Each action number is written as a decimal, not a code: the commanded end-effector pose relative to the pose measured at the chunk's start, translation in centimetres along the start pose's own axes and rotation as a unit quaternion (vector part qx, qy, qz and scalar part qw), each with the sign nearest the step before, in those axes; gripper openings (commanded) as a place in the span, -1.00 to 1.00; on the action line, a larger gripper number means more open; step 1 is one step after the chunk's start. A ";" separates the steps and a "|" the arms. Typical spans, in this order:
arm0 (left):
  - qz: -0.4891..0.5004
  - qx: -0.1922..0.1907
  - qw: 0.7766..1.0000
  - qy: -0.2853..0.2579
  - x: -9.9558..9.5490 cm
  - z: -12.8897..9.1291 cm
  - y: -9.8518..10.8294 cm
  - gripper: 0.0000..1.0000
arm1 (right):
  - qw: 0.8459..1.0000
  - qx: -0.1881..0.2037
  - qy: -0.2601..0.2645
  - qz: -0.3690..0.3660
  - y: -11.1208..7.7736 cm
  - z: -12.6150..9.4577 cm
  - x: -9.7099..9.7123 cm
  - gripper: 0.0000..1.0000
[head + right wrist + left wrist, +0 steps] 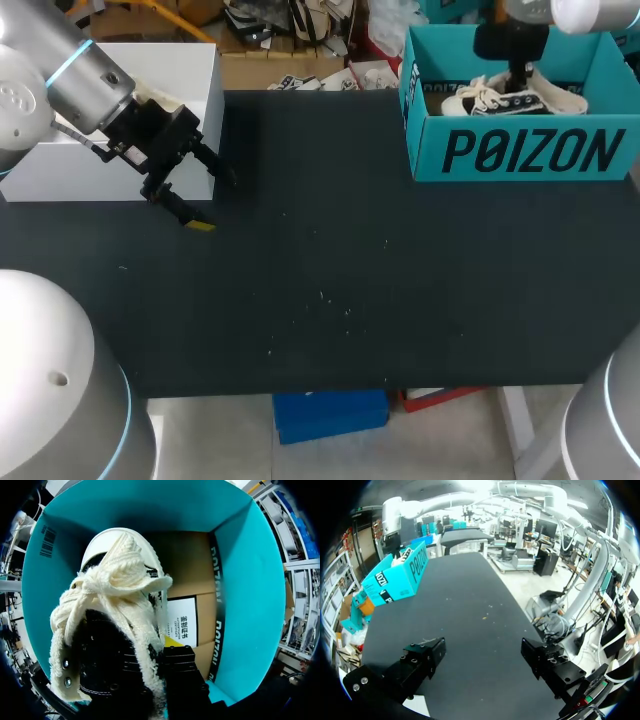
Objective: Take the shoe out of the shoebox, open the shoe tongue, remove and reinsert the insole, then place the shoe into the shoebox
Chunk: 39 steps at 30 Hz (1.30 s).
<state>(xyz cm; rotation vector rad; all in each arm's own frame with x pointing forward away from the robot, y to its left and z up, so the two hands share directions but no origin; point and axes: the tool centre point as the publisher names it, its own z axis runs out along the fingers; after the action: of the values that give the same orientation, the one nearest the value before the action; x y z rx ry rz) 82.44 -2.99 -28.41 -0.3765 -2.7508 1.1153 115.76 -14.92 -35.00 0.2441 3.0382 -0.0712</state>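
A teal shoebox [520,150] stands open at the table's back right, and ahead of my left gripper as the shoebox [395,577]. Inside lies a black shoe [545,102] with cream laces and fleece lining. My right gripper [517,85] reaches down into the box from above. In the right wrist view the shoe [110,630] fills the left part of the box [240,595], and my right gripper [167,652] is shut on its side wall, with one black finger outside and the other hidden. My left gripper [212,200] hovers low over the table's left side, open and empty, its fingers [420,662] wide apart.
A white box [120,120] stands at the back left, right behind my left arm. The black tabletop [340,280] stretches between the two boxes. A paper label [182,625] lies on the shoebox floor beside the shoe.
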 end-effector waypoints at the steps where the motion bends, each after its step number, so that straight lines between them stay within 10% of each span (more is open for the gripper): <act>1: 0.000 -0.001 1.000 0.000 0.0 0.0 0.0 1.00 | 1.000 0.001 -0.002 -0.001 0.3 0.5 -0.3 -1.00; 19: 0.000 -0.001 1.000 0.000 0.0 0.0 0.0 1.00 | 1.000 0.005 0.008 -0.013 0.3 1.9 0.4 -1.00; 20: 0.000 -0.001 1.000 0.000 0.0 0.0 0.0 1.00 | 1.000 0.003 0.010 -0.012 0.3 2.0 0.4 -0.65; 21: 0.000 -0.001 1.000 0.000 0.0 0.0 0.0 1.00 | 1.000 0.001 0.015 -0.009 0.3 2.0 0.5 0.90; 22: 0.000 -0.001 1.000 0.000 0.0 0.0 0.0 1.00 | 1.000 0.002 0.015 -0.007 0.3 1.9 0.5 1.00; 39: 0.000 -0.001 1.000 0.000 0.0 0.0 0.0 1.00 | 0.999 0.032 -0.002 0.008 -1.4 -4.1 -1.5 1.00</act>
<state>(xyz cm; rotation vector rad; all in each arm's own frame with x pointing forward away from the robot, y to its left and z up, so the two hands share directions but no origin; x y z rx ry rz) 82.44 -2.99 -28.41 -0.3765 -2.7508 1.1153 116.80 -16.43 -32.74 0.2688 3.0254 -0.1455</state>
